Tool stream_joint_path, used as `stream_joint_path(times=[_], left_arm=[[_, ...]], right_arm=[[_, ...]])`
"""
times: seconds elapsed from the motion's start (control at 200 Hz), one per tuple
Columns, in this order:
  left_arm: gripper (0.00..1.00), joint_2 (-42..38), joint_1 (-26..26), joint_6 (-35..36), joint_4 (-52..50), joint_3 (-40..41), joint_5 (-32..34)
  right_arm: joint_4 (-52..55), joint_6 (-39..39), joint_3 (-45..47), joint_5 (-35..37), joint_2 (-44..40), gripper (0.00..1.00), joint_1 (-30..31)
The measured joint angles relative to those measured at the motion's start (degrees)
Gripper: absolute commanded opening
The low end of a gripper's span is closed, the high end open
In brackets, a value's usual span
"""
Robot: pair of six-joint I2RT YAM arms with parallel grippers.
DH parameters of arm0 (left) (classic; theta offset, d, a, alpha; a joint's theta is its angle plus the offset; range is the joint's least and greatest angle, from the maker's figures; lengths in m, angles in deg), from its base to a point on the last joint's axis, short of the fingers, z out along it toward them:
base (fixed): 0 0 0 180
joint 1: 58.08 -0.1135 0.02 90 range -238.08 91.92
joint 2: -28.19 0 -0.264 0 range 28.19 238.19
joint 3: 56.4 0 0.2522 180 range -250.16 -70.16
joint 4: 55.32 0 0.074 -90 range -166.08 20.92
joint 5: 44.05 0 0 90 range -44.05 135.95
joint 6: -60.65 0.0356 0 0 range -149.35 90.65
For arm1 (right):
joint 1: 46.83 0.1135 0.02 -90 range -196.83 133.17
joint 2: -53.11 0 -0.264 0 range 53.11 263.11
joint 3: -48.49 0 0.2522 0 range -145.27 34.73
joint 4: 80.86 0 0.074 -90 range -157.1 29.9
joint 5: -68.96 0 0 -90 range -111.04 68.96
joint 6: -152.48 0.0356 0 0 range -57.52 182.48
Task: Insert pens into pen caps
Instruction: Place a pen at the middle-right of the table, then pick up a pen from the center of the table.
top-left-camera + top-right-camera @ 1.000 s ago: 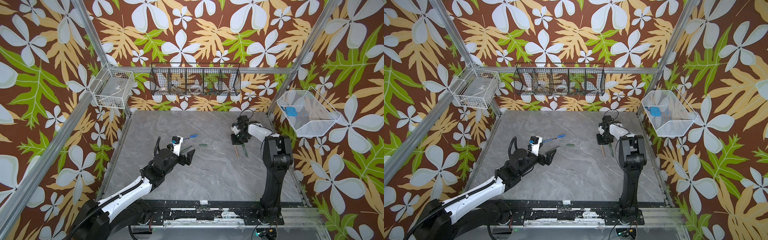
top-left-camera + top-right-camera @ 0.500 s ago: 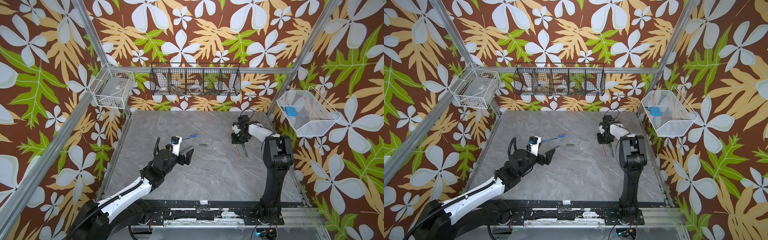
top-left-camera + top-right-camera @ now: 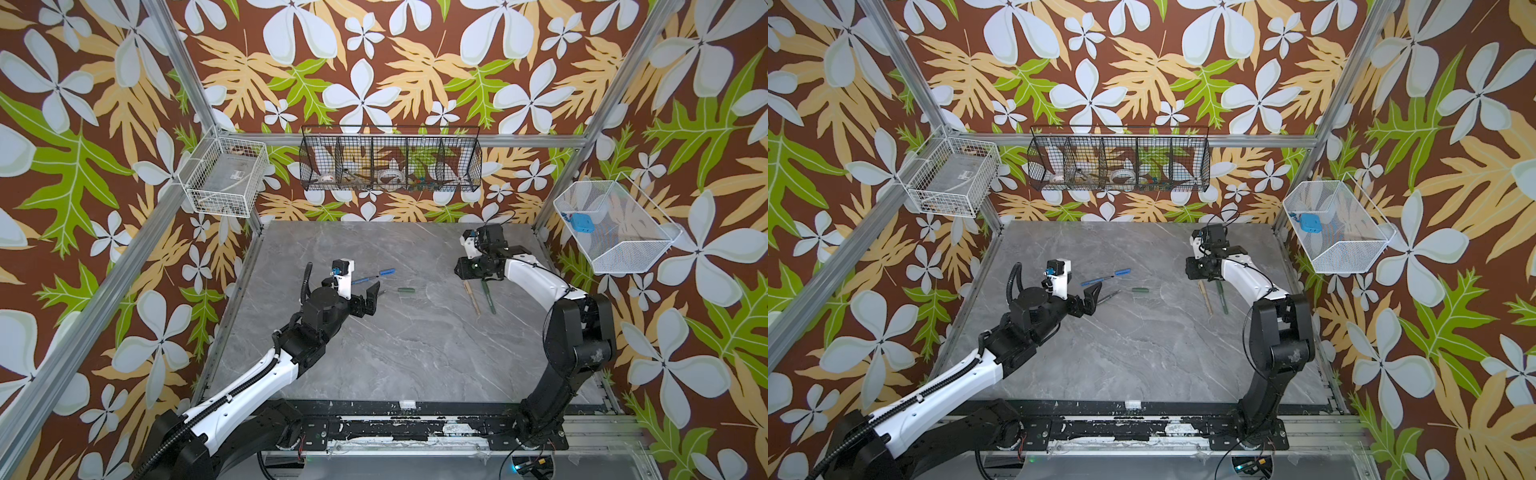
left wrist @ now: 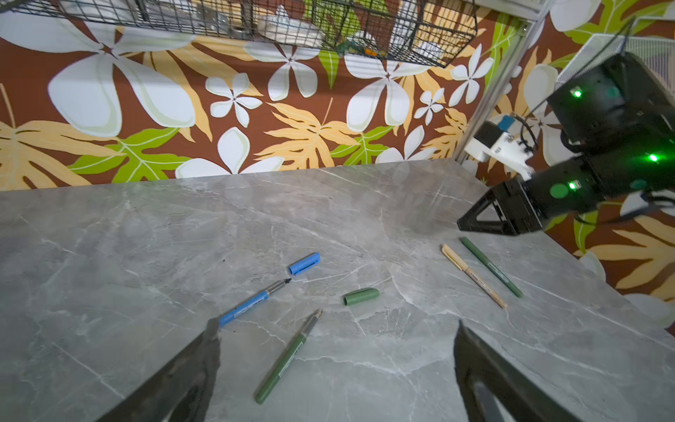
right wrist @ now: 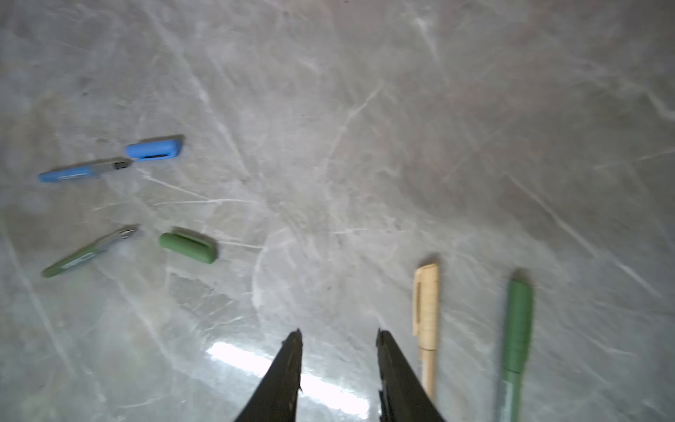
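Note:
An uncapped blue pen (image 4: 254,302) lies on the table, its tip next to a loose blue pen cap (image 4: 304,263). An uncapped green pen (image 4: 288,356) lies beside it, with a green pen cap (image 4: 361,296) just beyond its tip. My left gripper (image 4: 336,325) hovers wide open over the green pen, holding nothing. A tan pen (image 5: 426,318) and a second green pen (image 5: 517,336), both wearing caps, lie side by side on the right. My right gripper (image 5: 338,336) hangs next to the tan pen, jaws parted and empty. A top view shows both grippers, left (image 3: 370,299) and right (image 3: 460,269).
A black wire basket (image 3: 390,166) hangs on the back wall. A white wire basket (image 3: 224,178) sits at the left corner. Another white basket (image 3: 611,226), on the right wall, holds a blue object. The grey marble table (image 3: 415,353) has a metal rail along its front.
My right gripper's jaws have gone from shut to parted above the two capped pens. The left arm has barely moved and stays open.

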Motion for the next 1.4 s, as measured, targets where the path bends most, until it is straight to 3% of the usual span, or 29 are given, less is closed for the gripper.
stream_joint_path(times=[0.15, 0.275, 0.405, 0.801, 0.936, 1.401], left_arm=[[1.00, 1.46, -1.62, -0.72, -2.25, -1.33, -1.44], [1.00, 8.72, -2.71, -0.20, -5.44, -4.92, -5.86], [0.99, 18.53, -2.93, 1.44, -9.68, -10.88, -10.49], [0.78, 40.52, -5.64, 5.49, -22.01, -28.52, -13.79], [0.71, 44.85, -6.21, 6.60, -26.25, -31.15, -14.60], [0.66, 51.34, -6.71, 8.81, -31.10, -32.57, -11.45]], right_arm=[[-5.14, 3.85, 4.81, -1.07, -3.61, 0.36, 8.07], [-9.94, 7.34, 10.51, -2.03, -7.89, 0.36, 11.47], [-13.73, 10.01, 16.76, -2.34, -13.46, 0.37, 12.26], [-16.81, 12.15, 29.75, -2.75, -30.32, 0.40, 12.39], [-17.42, 12.57, 32.63, -2.08, -33.09, 0.41, 12.31], [-20.50, 14.53, 35.95, -3.63, -32.72, 0.41, 12.28]])
